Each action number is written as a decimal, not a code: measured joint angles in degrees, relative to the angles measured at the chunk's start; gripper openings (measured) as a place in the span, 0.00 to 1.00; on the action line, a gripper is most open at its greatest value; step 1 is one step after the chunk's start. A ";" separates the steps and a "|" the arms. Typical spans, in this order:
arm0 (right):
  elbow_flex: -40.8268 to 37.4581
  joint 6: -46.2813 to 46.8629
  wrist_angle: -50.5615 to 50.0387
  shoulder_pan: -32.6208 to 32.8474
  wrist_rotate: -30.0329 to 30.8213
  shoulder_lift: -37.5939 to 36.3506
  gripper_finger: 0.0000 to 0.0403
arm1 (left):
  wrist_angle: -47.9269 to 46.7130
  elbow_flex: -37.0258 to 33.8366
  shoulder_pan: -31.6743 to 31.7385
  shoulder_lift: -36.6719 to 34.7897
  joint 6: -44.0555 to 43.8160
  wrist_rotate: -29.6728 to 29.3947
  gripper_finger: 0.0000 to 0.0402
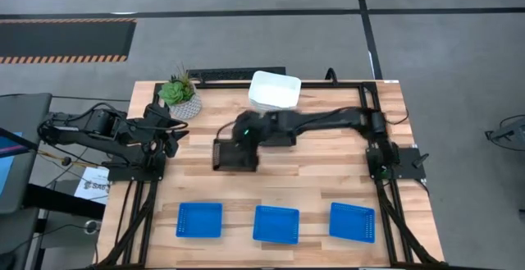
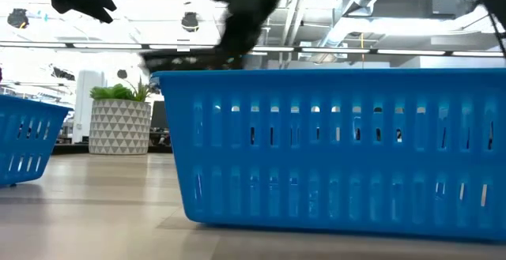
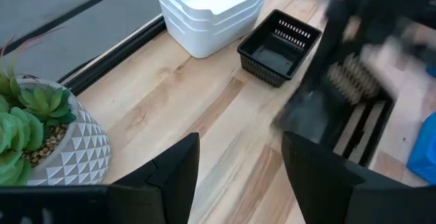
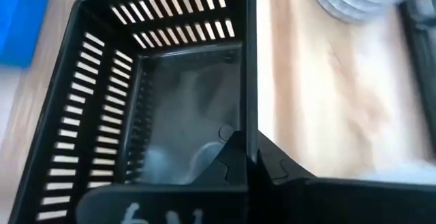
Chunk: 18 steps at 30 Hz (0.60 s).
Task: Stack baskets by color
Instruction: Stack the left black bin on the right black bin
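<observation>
My right gripper (image 4: 244,166) is shut on a black mesh-walled basket (image 1: 236,154), which hangs above the table's middle; in the low view it shows blurred above the blue rim (image 2: 180,58). A second black basket (image 3: 279,47) rests on its base beside the stack of white baskets (image 1: 275,90) at the far edge. Three blue baskets (image 1: 199,219) (image 1: 276,223) (image 1: 352,221) sit apart in a row along the near edge. My left gripper (image 3: 238,176) waits open at the table's left, near the plant, with nothing between its fingers. My right gripper pinches one side wall of the black basket at its rim (image 4: 251,118), one finger inside the basket and one outside. The fingers slant down from the table's right side. The basket is lifted clear of the table, open side up.
A green potted plant (image 1: 180,96) in a patterned white pot stands at the far left corner, close to my left gripper. The nearest blue basket (image 2: 340,149) fills most of the low view. Bare wood lies between the blue row and the held basket.
</observation>
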 joint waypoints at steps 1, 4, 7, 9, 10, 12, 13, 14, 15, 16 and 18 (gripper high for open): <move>0.03 -1.39 -3.19 -0.51 0.01 -2.28 0.01 | -0.15 0.00 0.00 0.00 0.00 0.02 0.49; -0.16 -5.02 -12.62 -2.63 0.04 -8.50 0.02 | -0.18 0.00 0.00 0.00 0.00 -0.02 0.49; -4.15 -6.81 -15.98 -5.63 0.04 -15.58 0.01 | -0.16 0.00 0.00 0.00 -0.02 -0.90 0.49; -9.46 -8.19 -14.99 -7.56 0.13 -20.52 0.01 | -0.14 0.00 0.00 0.02 -0.11 -1.63 0.49; -12.83 -8.72 -13.79 -8.58 0.19 -22.90 0.01 | -0.14 0.00 0.00 0.00 -0.28 -2.01 0.49; -20.06 -9.52 -10.14 -10.43 0.14 -26.77 0.02 | -0.12 0.00 0.00 0.00 -0.46 -3.18 0.49; -23.72 -10.22 -7.28 -11.51 0.03 -28.49 0.03 | -0.10 0.00 0.00 0.02 -0.46 -3.72 0.49; -27.12 -11.08 -4.69 -12.42 -0.23 -30.01 0.03 | -0.10 0.00 0.00 0.02 -0.46 -4.18 0.49; -30.04 -11.95 -1.84 -13.27 -0.50 -31.28 0.03 | -0.07 0.00 0.00 0.02 -0.48 -4.35 0.49; -32.69 -12.85 1.49 -14.27 -1.38 -32.34 0.03 | -0.06 0.00 0.02 0.00 -0.48 -4.39 0.49; -36.03 -14.25 5.92 -16.00 -3.75 -33.33 0.02 | -0.02 0.00 0.02 0.02 -0.48 -4.48 0.49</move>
